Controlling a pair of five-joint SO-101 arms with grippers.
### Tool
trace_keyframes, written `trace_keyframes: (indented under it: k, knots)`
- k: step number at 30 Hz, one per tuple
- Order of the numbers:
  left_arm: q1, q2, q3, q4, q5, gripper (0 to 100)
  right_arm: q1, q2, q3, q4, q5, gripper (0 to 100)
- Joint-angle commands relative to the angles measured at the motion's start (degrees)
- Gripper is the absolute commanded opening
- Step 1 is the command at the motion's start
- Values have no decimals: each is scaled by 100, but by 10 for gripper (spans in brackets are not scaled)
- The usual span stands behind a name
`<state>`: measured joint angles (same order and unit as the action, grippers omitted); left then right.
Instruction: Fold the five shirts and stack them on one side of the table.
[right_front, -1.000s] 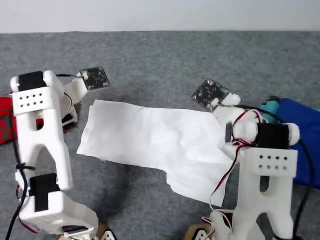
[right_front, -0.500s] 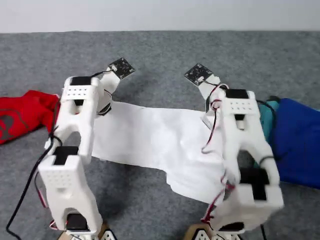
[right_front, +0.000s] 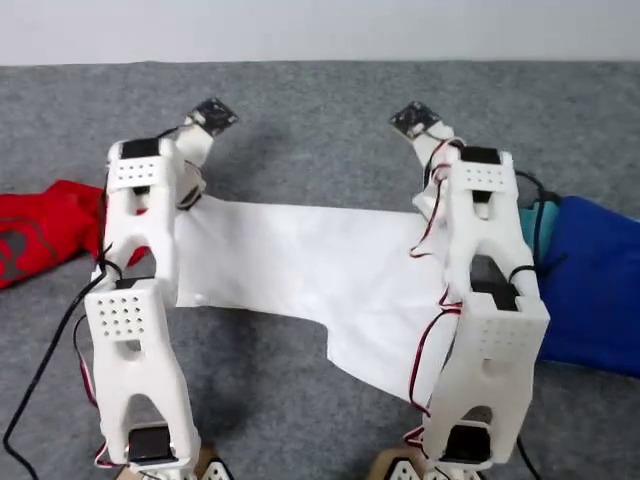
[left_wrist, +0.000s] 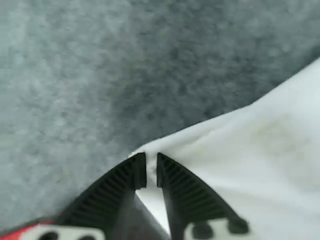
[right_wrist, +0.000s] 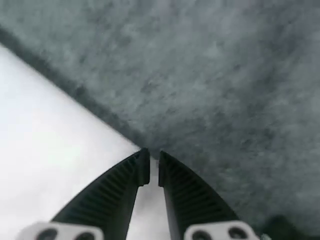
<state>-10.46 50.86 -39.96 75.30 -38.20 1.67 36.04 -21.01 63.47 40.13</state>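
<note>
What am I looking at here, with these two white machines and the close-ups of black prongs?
These are two small white robot arms, the left arm and the right arm, filmed by a fixed camera above the grey felt-covered table. Each close-up comes from a camera on one arm's wrist, looking along its black ribbed gripper. A flat white shirt lies spread between the arms. The left gripper is shut on one far corner of it, the right gripper on the other. A crumpled red shirt lies on the left arm's side, and a blue shirt with a teal cloth beside it on the right arm's side.
</note>
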Motion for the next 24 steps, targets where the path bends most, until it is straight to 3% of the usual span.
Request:
trace_keyframes:
  k: [1,9,20,24]
  knots:
    - [-97,-79,-1121,914,18,40,-57,-101,-809,488,-70,42]
    - [53,-79,-2730,2470,9,43,-497,-646,-1547,1982,-70,43]
    - [167,-440,-2826,2532,88,44,-743,-1508,-1574,3530,-79,43]
    - [536,-932,-2448,2532,659,44,-444,-2114,-1574,3758,-308,43]
